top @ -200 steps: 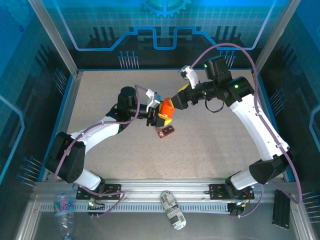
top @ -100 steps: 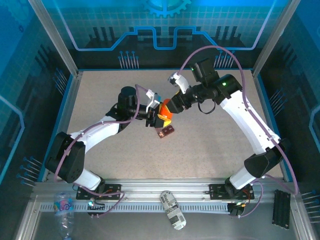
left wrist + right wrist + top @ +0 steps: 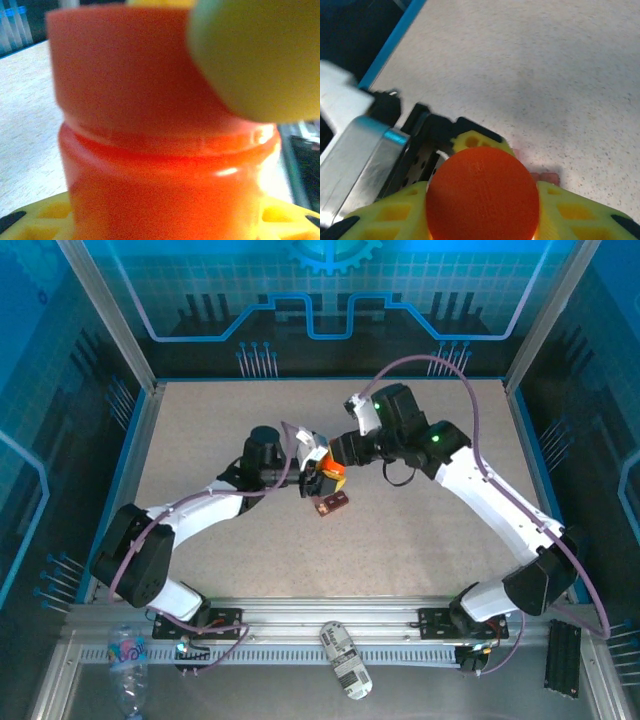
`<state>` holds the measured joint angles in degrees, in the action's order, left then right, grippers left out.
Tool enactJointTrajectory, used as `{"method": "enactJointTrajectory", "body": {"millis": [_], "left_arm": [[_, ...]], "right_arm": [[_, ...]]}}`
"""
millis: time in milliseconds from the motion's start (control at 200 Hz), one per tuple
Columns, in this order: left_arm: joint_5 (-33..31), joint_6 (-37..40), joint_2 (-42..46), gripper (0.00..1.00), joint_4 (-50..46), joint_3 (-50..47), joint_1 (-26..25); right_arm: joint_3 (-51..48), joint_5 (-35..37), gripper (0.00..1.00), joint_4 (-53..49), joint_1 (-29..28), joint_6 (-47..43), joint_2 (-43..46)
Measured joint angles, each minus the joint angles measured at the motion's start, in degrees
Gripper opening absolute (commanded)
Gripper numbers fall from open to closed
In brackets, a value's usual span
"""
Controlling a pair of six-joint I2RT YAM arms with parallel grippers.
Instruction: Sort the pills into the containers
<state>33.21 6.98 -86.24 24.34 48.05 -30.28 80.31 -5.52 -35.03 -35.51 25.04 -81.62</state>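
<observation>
Where left pincer (image 3: 321, 480) and right pincer (image 3: 340, 459) clamp it, bottle (image 3: 482, 200) (blurred) half-hides tray (image 3: 544, 177)

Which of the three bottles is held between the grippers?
The orange bottle, by the dark tray; the clear bottle and the labelled bottle lie on the near frame.

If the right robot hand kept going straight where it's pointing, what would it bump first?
The orange bottle sits between the right gripper's fingers, so that comes first. Right behind it is the left gripper, which it would probably hit next.
</observation>
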Motion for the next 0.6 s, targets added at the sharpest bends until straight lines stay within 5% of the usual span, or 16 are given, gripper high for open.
{"method": "enactJointTrajectory", "body": {"millis": [100, 280, 400, 600], "left_arm": [[-7.6, -0.8, -0.1, 0.0, 3.9, -1.7, -1.6], [-11.1, -1.7, -0.9, 0.0, 10.6, -2.2, -1.9], [-5.7, -2.9, -0.9, 0.0, 13.7, -1.5, -0.7], [9.5, -6.9, -1.1, 0.0, 15.1, 0.7, 4.4]], "right_arm": [[-2.0, 2.9, 0.43, 3.8, -0.1, 5.4, -0.1], [-1.6, 1.7, 0.75, 6.6, 2.0, 6.8, -0.6], [-1.6, -5.3, 0.84, 7.0, 5.5, 4.5, 1.5], [3.1, -17.6, 0.85, 1.7, 12.6, -6.1, 5.5]]}}
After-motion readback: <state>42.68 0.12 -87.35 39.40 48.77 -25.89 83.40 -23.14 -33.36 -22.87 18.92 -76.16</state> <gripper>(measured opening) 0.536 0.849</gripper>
